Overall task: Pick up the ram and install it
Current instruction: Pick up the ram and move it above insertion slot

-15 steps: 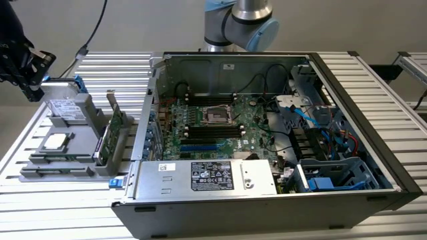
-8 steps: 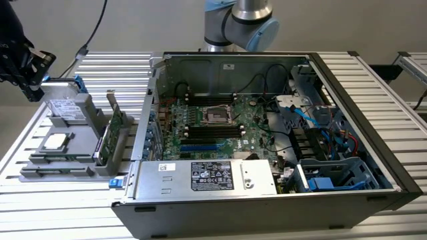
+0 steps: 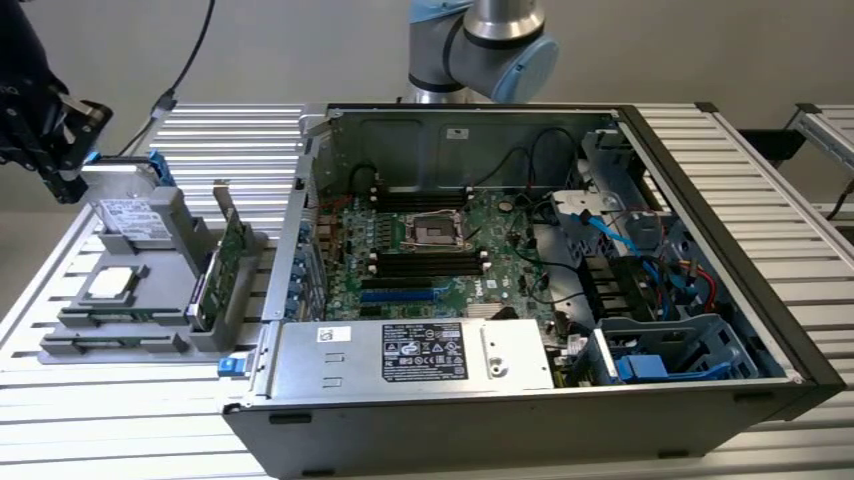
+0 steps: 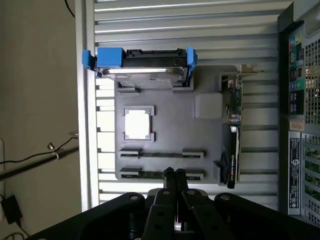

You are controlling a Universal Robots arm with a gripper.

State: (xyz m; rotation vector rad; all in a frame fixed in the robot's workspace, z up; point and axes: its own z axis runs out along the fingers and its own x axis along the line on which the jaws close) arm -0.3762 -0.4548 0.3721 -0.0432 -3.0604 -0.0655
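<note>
The ram (image 4: 148, 174) stands on edge in a slot of the grey holder tray (image 4: 170, 130), showing as a thin green strip between two grey clips. My gripper (image 4: 174, 173) hangs above that slot with its two black fingers pressed together and nothing between them. In the exterior view the gripper (image 3: 63, 178) is high over the far left end of the holder tray (image 3: 80, 345), well apart from it. The open computer case holds the motherboard (image 3: 414, 245) with black memory slots (image 3: 427, 263).
On the tray are a silver drive with blue clips (image 4: 142, 67), a square chip (image 4: 137, 124) and a taller green card with a metal bracket (image 4: 232, 130). A second slot (image 4: 160, 154) lies beside the ram's. The case wall (image 3: 287, 270) rises right of the tray.
</note>
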